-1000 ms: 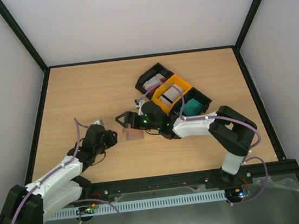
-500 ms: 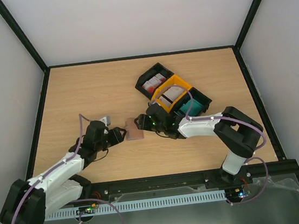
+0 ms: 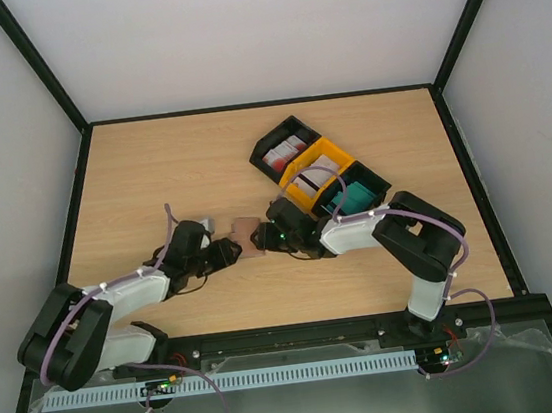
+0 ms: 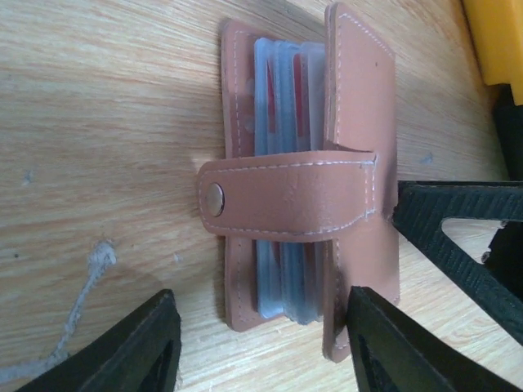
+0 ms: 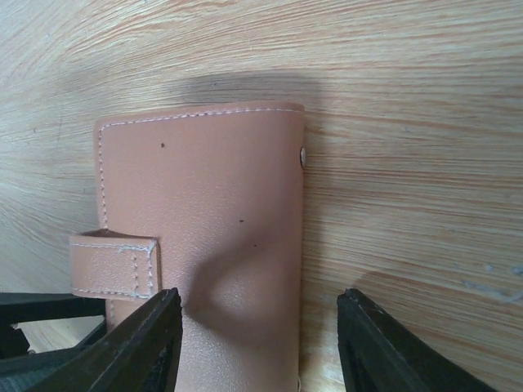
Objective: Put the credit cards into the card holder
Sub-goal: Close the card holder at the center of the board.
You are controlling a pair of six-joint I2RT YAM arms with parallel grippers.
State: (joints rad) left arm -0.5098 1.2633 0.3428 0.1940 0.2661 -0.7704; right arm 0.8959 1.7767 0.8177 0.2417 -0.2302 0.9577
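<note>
The reddish-brown card holder (image 3: 249,235) lies on the table between my two grippers. In the left wrist view the card holder (image 4: 359,106) is closed, its strap with the round snap (image 4: 215,198) across it, and clear sleeves with a red card edge show inside. My left gripper (image 4: 261,347) is open, right at the holder's near end. My right gripper (image 5: 260,347) is open over the holder's cover (image 5: 221,212). Credit cards sit in the trays: red-and-white ones (image 3: 282,155), whitish-grey ones (image 3: 314,174), teal ones (image 3: 357,198).
The black and yellow trays (image 3: 316,151) stand just behind and right of the holder. A black frame edges the table (image 3: 132,184). The right gripper's black fingers (image 4: 458,220) show in the left wrist view beyond the holder.
My left gripper has moved right up to the holder's left side. My right gripper has drawn in over the holder's right side. The holder has stayed in place.
</note>
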